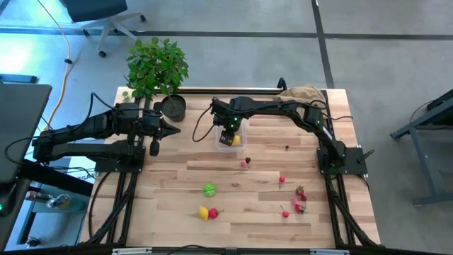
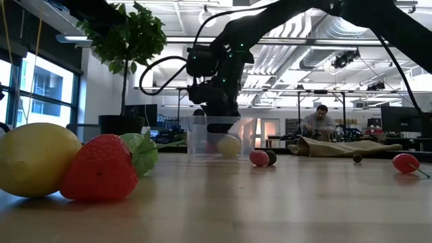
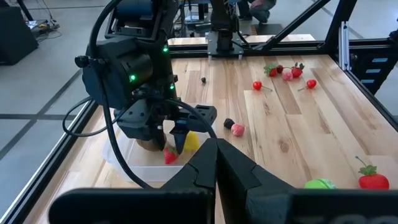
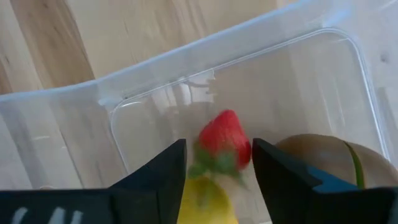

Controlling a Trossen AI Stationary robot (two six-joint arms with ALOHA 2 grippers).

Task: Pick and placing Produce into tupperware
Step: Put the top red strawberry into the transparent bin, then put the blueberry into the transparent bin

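Right gripper: the right gripper point(image 4: 214, 171) hangs inside the small clear plastic rectangular tub point(image 4: 74, 99), fingers parted, a red toy strawberry point(image 4: 224, 140) loose between them.
Tub contents: a yellow toy lemon point(image 4: 205, 199) and a brown kiwi-like fruit point(image 4: 317, 152) a little away from the strawberry.
Left gripper: the left gripper point(image 3: 217, 155), fingers together on nothing, waits well to the tub's left.
Risk: lifting out could catch the tub wall and drag it; the strawberry may stick to a finger.
Unclear: whether the strawberry rests on the tub floor.
Outside the tub: a green round toy fruit point(image 1: 209, 189) lies well clear.
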